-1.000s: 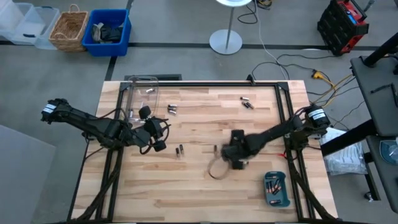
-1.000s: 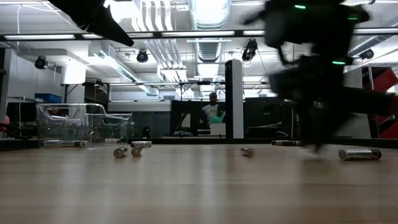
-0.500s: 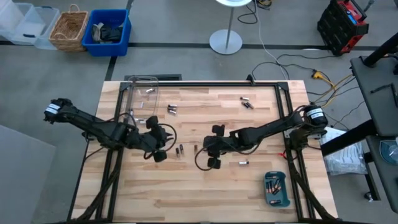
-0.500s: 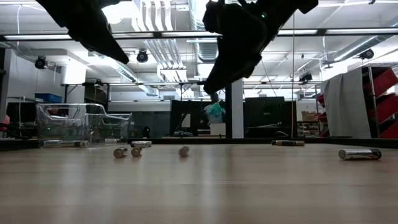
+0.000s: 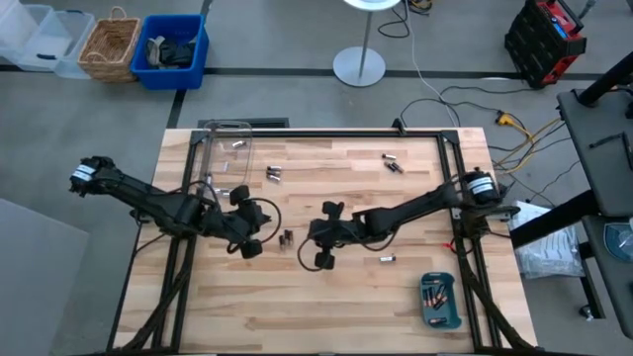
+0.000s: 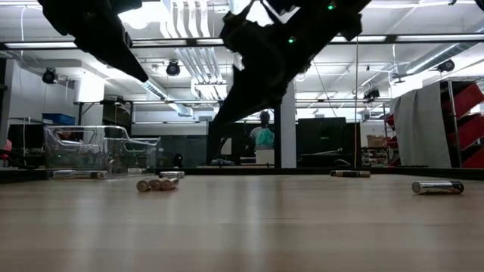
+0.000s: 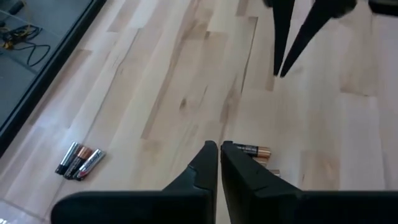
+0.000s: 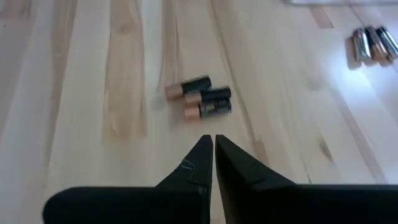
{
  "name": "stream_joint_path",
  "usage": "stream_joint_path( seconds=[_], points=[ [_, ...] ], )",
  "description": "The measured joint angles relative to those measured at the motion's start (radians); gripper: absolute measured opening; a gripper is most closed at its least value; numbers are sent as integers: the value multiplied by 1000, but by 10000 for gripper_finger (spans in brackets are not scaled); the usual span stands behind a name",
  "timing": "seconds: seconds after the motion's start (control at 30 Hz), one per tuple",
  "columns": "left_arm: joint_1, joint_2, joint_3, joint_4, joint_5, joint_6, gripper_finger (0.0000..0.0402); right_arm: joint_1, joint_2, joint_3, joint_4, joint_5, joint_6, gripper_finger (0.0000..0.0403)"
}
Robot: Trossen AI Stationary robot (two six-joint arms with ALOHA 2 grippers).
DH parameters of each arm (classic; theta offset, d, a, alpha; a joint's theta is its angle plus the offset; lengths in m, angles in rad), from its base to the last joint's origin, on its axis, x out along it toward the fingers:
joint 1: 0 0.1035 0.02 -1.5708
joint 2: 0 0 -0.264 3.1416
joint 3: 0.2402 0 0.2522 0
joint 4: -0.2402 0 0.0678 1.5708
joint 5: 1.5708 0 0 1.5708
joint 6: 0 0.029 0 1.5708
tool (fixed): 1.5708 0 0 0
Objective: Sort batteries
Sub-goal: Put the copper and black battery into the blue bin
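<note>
Three batteries lie together just ahead of the closed right tool.

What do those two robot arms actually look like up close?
Both are slim, dark, jointed arms. The left arm and right arm each carry looped black cable and a white-marked joint at the table's edge. Each ends in two thin, black, blade-like fingers tapering to a point: left gripper, right gripper. Small green lights show on the right one.

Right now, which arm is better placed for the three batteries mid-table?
Right, narrowly. The right gripper points straight at the three batteries, fingers shut. The left gripper sees them partly hidden beside its fingertip.
</note>
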Motion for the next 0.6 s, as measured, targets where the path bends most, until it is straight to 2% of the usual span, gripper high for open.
stream_joint_path(
  seconds=[0.5, 0.6],
  points=[
    [0, 5, -5, -60, 0, -22, 0, -20, 227, 228, 12, -4, -66, 13],
    [0, 5, -5, -76, -30, -27, 0, -22, 260, 263, 17, -4, -68, 13]
  ],
)
